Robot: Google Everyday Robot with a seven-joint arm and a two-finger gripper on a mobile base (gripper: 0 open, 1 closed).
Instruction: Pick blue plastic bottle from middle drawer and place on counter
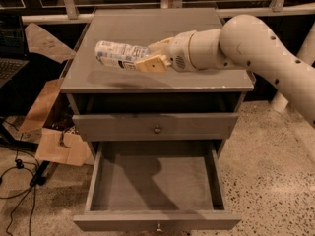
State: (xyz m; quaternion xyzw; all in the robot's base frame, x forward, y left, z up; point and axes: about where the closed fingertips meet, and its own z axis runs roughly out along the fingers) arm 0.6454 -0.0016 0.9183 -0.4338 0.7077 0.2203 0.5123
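The end effector (146, 57) is over the left half of the tabletop (197, 80), its two tan fingers (153, 63) pinching the bottle (117, 54) from either side. The bottle lies nearly level, sticking out leftward from the fingers with its far end tipped slightly up. Its shadow falls on the tabletop just below, near the front edge. The cream arm (256, 43) reaches in from the right. Below the tabletop is a closed drawer front (123, 127) with a round knob (157, 129), and under that the drawer (152, 181) is pulled fully open. Cardboard (54, 149) lies on the floor to the left.
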